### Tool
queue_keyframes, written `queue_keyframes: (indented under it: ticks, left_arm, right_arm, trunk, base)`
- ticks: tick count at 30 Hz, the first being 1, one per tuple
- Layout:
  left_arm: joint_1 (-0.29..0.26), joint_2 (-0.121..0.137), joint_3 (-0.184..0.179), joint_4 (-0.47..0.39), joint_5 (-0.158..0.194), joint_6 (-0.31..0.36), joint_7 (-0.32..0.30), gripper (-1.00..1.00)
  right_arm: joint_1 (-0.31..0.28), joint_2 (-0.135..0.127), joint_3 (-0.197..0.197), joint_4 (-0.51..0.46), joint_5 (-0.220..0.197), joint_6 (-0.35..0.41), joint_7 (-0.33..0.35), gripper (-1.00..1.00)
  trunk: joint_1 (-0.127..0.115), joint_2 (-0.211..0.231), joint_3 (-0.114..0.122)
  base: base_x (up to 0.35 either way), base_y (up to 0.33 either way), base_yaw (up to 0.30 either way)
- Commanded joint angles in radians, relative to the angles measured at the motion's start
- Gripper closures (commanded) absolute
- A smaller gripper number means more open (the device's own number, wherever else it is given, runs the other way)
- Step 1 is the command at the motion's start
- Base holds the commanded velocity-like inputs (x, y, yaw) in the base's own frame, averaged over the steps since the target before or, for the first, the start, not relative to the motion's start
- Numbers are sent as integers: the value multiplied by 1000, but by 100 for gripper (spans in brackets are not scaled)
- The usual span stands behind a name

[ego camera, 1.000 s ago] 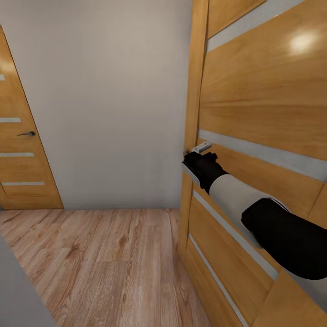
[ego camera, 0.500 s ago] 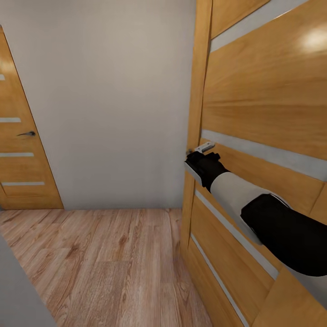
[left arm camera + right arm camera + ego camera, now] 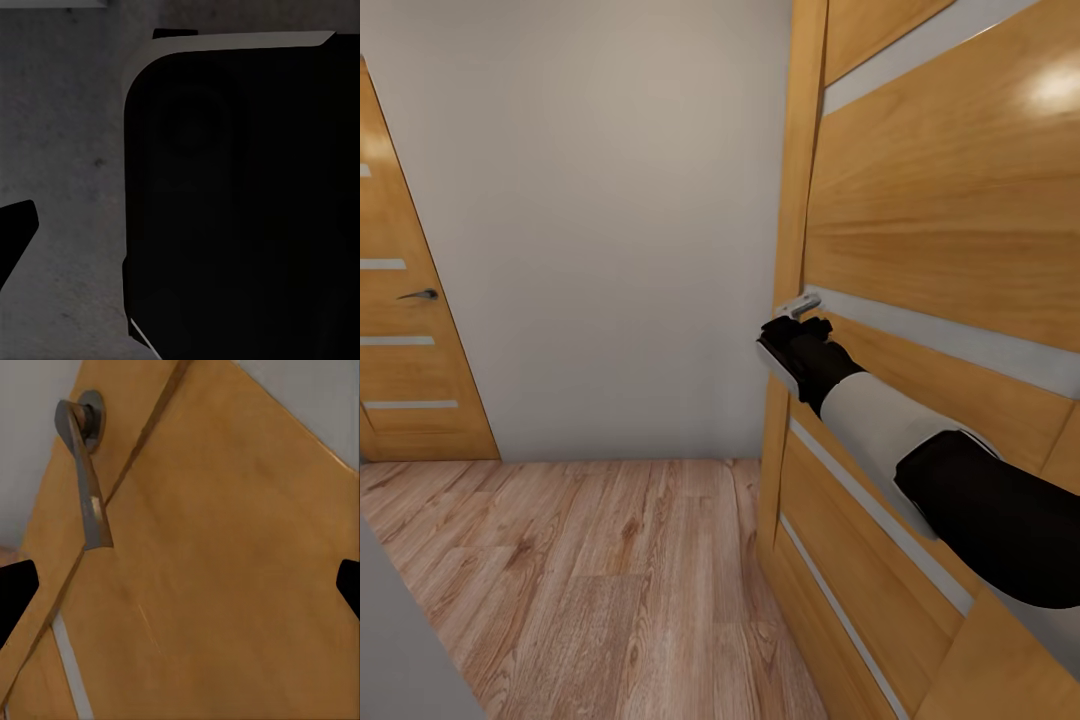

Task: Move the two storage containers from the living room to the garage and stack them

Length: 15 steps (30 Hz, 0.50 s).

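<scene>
So I'm standing in a hallway-type spot with a light wood plank floor (image 3: 590, 580) and a plain grey-white wall (image 3: 600, 230) ahead. There's a wooden door (image 3: 405, 340) off on my left side with a dark handle, and a second, bigger wooden door (image 3: 940, 250) with pale horizontal strips right up against my right arm.

My right gripper (image 3: 788, 345) is up at that door, just under its metal lever handle (image 3: 800, 305). From my right wrist camera, the lever handle (image 3: 84, 472) sits off toward one fingertip, not between the two, and my fingertips (image 3: 16, 589) are spread wide with bare door panel between them, gripping nothing.

My left wrist camera is just dark: a black rounded shape over a mottled grey surface (image 3: 67, 187). Can't tell how those jaws stand.
</scene>
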Motion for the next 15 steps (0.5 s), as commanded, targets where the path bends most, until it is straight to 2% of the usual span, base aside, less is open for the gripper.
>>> queue_keyframes:
  ticks: [1,15]
  left_arm:
    - [0,0,1,0,2,-1,0,-100]
    - [0,1,1,0,2,-1,1,-100]
  right_arm:
    - [-1,0,6,-10,-11,7,-4,-100]
    - [3,0,3,-37,-13,39,6,-100]
  trunk:
    - [0,-1,-1]
    - [0,-1,-1]
  base:
    - [0,0,0]
    - [0,0,0]
